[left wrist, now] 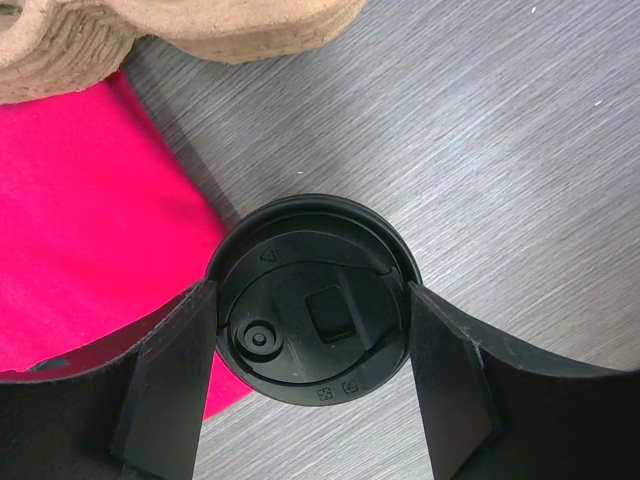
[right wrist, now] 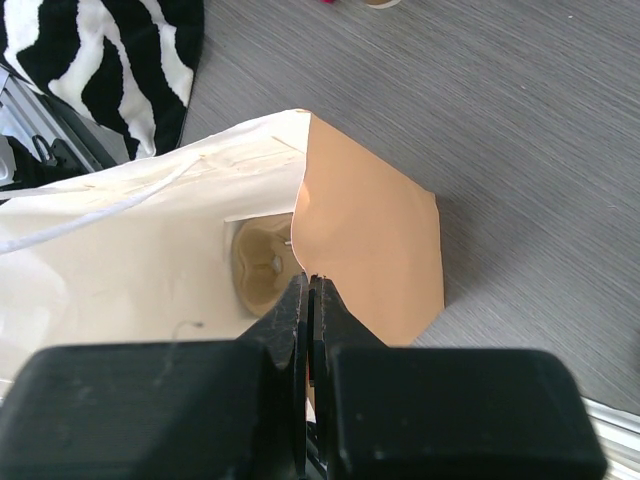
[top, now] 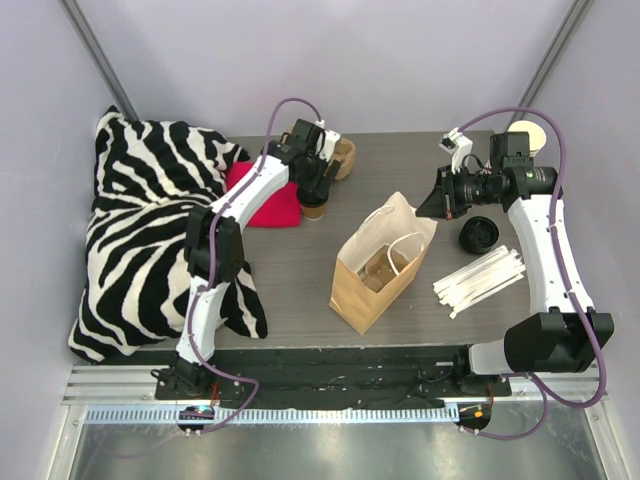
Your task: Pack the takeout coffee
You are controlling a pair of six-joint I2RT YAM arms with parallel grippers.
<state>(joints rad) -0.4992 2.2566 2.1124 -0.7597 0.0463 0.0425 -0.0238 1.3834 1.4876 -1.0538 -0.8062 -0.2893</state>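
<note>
The coffee (left wrist: pixel 312 265), a small paper cup with a black lid, stands upright on the grey table (left wrist: pixel 520 150) towards the far left. It sits just at the edge of a pink cloth (left wrist: pixel 80 220) and near a brown pulp carrier (left wrist: pixel 200 25). The left claw (left wrist: pixel 310 300) hangs over it, its two fingers (left wrist: pixel 165 385) wide apart, one on each side of the lid and right at its rim. They press on the cup.

The paper bag (top: pixel 362 290) stands open in the middle of the table, well apart from the cup. The right claw (right wrist: pixel 308 285) is pinched tight on the bag's top edge, on its right side. A tan moulded piece (right wrist: pixel 262 268) lies at the bottom of the bag.

To the right of the bag lie a loose black lid (top: pixel 478 235) and a bundle of white sticks (top: pixel 482 278). A zebra-striped pillow (top: pixel 140 230) covers the left side of the table.
</note>
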